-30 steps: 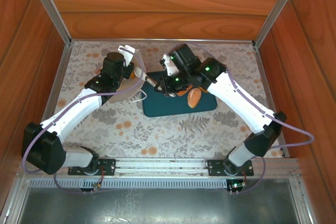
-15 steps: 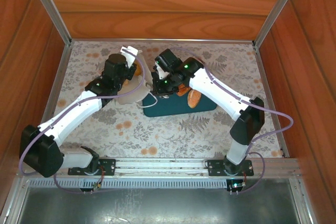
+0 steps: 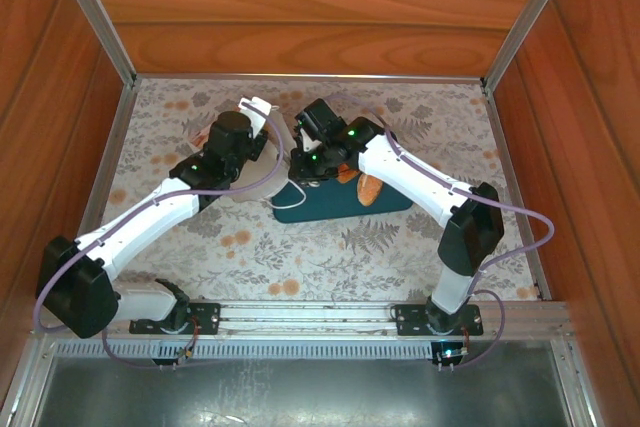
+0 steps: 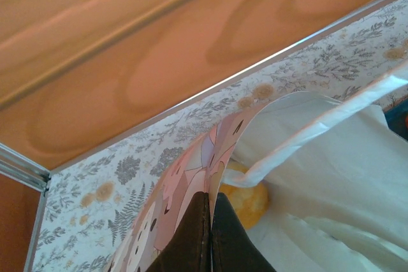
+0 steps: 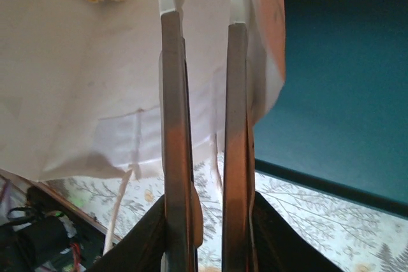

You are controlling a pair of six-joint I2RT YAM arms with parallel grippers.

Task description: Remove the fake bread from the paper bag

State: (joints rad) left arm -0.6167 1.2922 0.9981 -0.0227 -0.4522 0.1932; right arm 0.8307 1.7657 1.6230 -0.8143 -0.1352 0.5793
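The bag point(image 4: 331, 157) was seen just left of the tray point(image 3: 300, 209), its rim clamped between the shut fingers of the left gripper point(image 4: 210, 207), and one bread point(image 4: 247, 199) was found inside it just beyond those fingertips. The right gripper point(image 5: 204, 22) was held against the bag's right side with its jaws slightly apart, nothing clamped between them. Another bread point(image 3: 369, 188) was laid on the tray, right of that gripper.

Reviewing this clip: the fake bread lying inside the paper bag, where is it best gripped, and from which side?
Probably across the rounded fake bread, entering the paper bag through its open mouth from the right arm's side. The left gripper pinches one rim, holding it open; a handle crosses over the bread, so the right gripper should slip its fingers under that.
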